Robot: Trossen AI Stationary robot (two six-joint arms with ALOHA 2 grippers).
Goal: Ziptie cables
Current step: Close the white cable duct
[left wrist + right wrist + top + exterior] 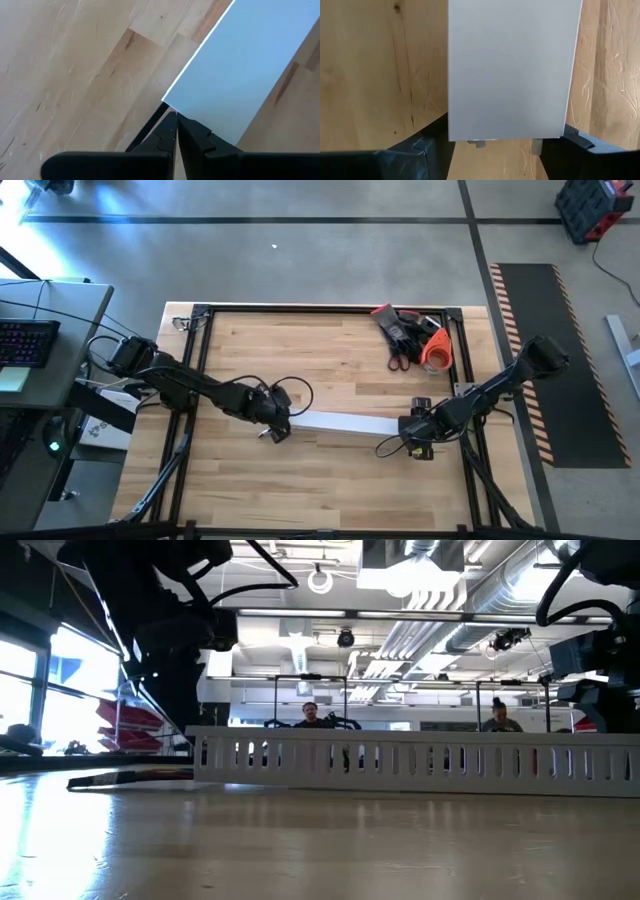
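Observation:
A long flat white channel strip (345, 423) lies across the middle of the wooden table; the low view shows its slotted side wall (420, 758). My left gripper (275, 428) is at the strip's left end, its fingers together at a corner (176, 119). My right gripper (412, 430) is at the strip's right end, its fingers on either side of the strip (507, 142). The thin dark and brownish cables stick out of the strip's left end. My left gripper has its two fingers together on the strip's end edge (181, 113), next to one corner, coming at it along the strip from the table's left. How far the edge reaches between the fingers does not show. My right gripper holds the strip's right end across its width, one finger (427, 145) against one long side (451, 120) and the other finger (577, 142) against the opposite long side. The fingers come along the strip from the table's right. Slotted teeth (536, 146) show under the end.
A red, black and orange heap of tools (410, 335) lies at the table's far right corner. A black metal frame (200, 360) runs around the table top. Bare wood lies near and far of the strip. People show in the room behind (310, 716).

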